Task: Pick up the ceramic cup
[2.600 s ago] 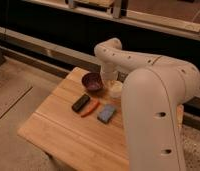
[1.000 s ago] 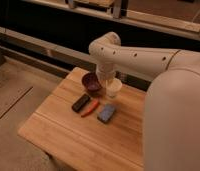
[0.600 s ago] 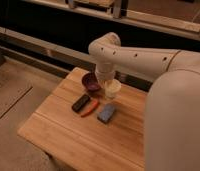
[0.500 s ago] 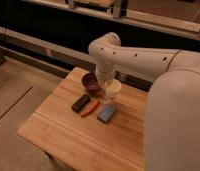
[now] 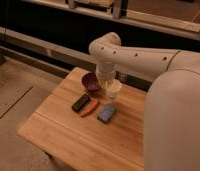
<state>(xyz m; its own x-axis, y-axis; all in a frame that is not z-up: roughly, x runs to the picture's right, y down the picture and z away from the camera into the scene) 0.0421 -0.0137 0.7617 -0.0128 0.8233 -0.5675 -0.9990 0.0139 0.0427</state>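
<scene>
Camera view shows the gripper point(image 5: 109, 84) directly over the ceramic cup point(image 5: 113, 89) on the table point(image 5: 68, 140); the cup is not yet lifted.

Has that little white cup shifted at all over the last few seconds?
No. The ceramic cup still stands just right of the maroon bowl on the wooden table, with the gripper right above it.

Since the earliest view the arm has swung left, bringing the gripper point(image 5: 111, 84) up over the ceramic cup point(image 5: 113, 89), apparently at its rim.
</scene>
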